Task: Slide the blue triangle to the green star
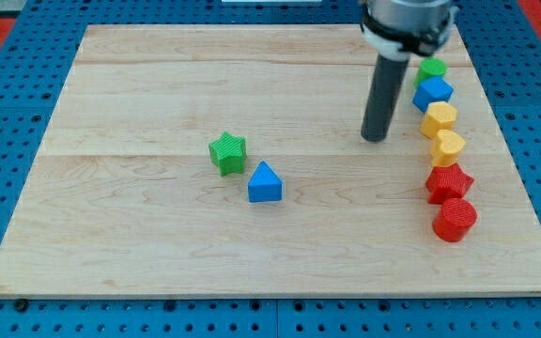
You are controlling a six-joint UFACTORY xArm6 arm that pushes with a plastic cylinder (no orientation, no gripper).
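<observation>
The blue triangle [264, 183] lies near the middle of the wooden board, just below and to the right of the green star [227, 152]; a small gap may separate them. My tip [375, 138] rests on the board far to the right of both blocks, above their level in the view, and touches no block.
A column of blocks runs down the board's right side: a green block [430, 69], a blue block [433, 92], two yellow blocks [439, 118] [447, 146], a red star [449, 181] and a red cylinder [455, 219]. The board's edge [270, 293] borders blue pegboard.
</observation>
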